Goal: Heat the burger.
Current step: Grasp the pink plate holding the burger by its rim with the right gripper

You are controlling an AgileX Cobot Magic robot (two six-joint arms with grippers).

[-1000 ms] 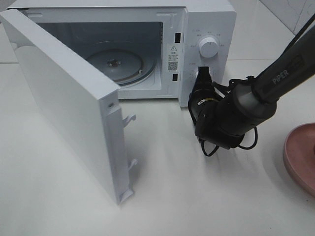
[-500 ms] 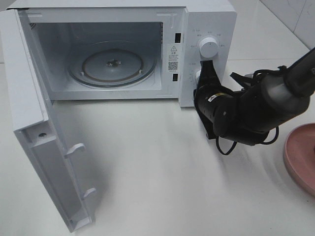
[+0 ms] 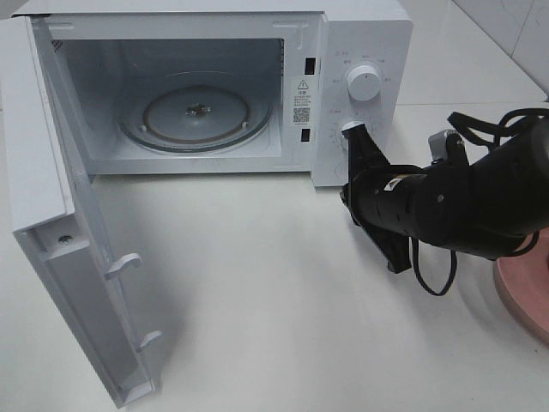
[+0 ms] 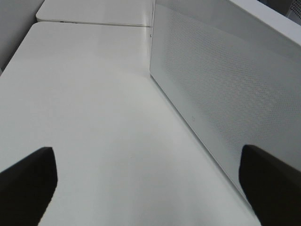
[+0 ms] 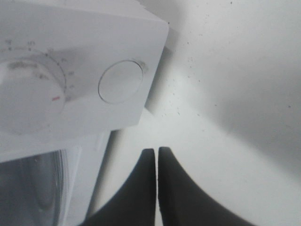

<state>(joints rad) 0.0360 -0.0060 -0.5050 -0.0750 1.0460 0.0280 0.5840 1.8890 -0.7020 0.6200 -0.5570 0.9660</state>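
Burger is not seen in any view. Rim of pink round dish (image 3: 525, 292) is seen at far R of white surface (image 3: 283, 300). Black R end effector (image 3: 358, 137) is clenched, nothing held, near round white button (image 5: 120, 81) of white microwave (image 3: 360, 34). Microwave door (image 3: 51, 172) stands open. L end effector (image 4: 146, 155) is released, fingers wide apart, beside door.
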